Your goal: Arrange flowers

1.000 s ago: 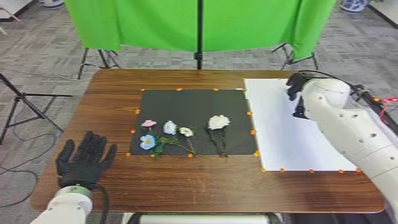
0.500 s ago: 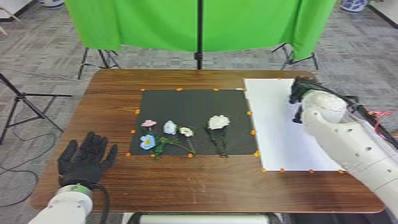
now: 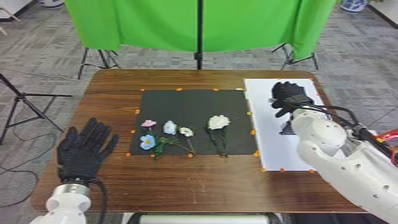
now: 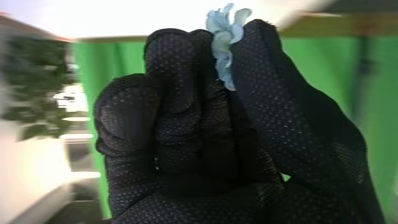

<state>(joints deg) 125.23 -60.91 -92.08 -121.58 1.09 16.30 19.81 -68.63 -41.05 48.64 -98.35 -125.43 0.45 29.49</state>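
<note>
A light-blue flower (image 4: 226,39) sits pinched between thumb and fingertips of the nearly closed right hand (image 4: 200,202) over the white sheet (image 3: 274,140), where light pressure and slow release should prevent crushing.

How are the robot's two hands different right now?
The right hand pinches a pale blue flower between its thumb and fingers; the left hand holds nothing, its fingers spread. The right hand is over the white sheet, while the left hand is to the left of the black mat. Both wear black gloves.
</note>
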